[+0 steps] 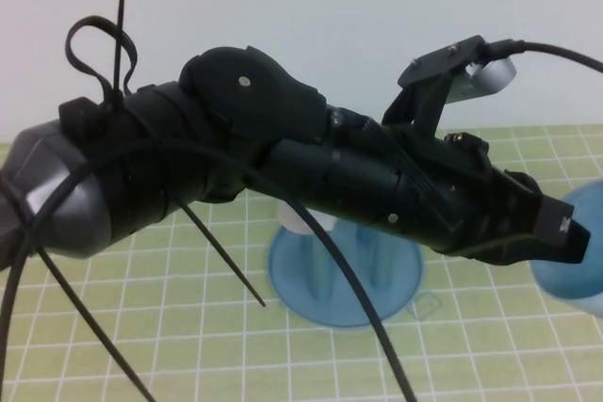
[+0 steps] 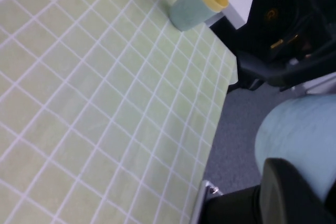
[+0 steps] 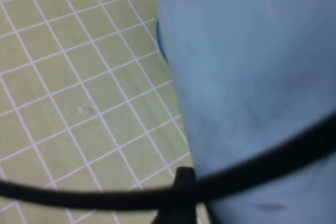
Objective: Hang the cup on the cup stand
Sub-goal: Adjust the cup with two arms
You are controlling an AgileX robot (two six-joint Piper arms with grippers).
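1. High view: the left gripper (image 1: 558, 229) hangs on an arm stretched across the frame, jaws closed on the cup and holding it up. It looks to be moving slowly.
2. The right gripper sits close against the cup (image 1: 571, 268), judging by its wrist view. Whether it is gripping cannot be told.
3. The cup is right of the cup stand (image 1: 344, 281), clear of its pegs and not yet hung.

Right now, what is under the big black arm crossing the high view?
Under the black arm: the round blue plastic cup stand's base on the green grid mat, with two pegs partly visible. The peg tops are covered.
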